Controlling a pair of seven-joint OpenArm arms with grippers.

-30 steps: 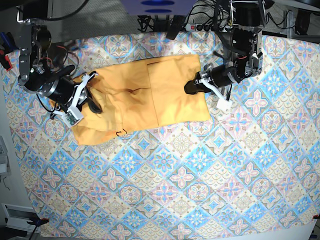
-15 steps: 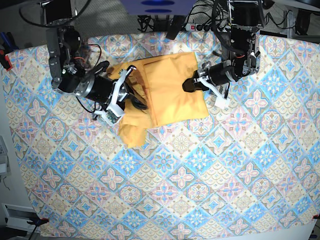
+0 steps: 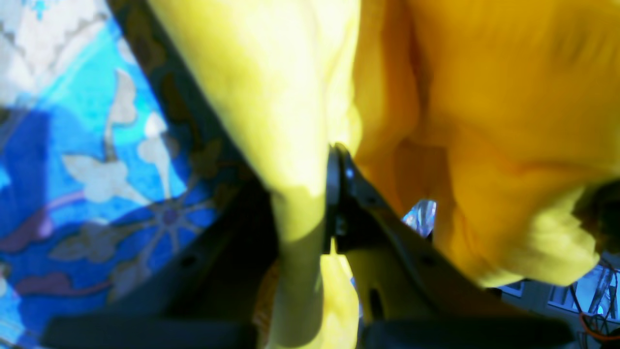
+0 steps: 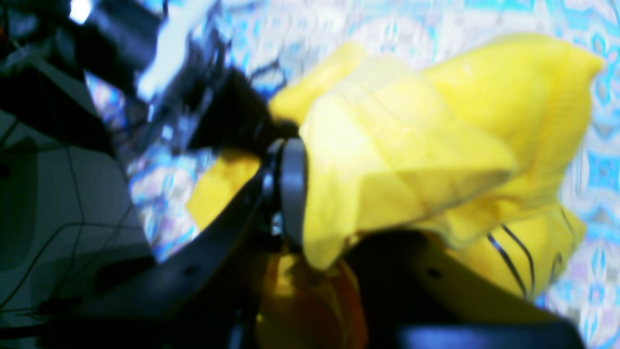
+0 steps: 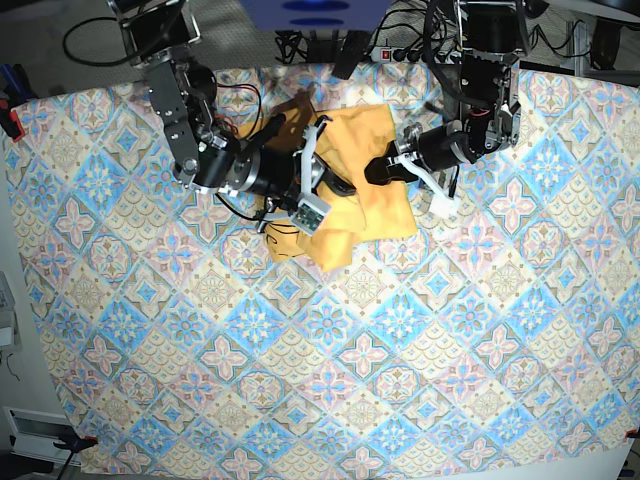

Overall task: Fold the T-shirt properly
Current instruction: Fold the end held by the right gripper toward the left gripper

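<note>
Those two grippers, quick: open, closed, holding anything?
Left gripper: closed on the soft yellow-orange cotton T-shirt.
Right gripper: closed on the same T-shirt.

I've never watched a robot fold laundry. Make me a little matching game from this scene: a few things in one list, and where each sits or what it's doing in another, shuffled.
Things:
1. yellow-orange cotton T-shirt
2. left gripper
3. right gripper
4. blue-and-pink tile-patterned tablecloth

States:
A. covers the whole table
B. bunched between the two arms
C. shut on the shirt's right edge in the base view
D. shut on cloth carried over the shirt's middle

Pairs: 1-B, 2-C, 3-D, 4-A
</note>
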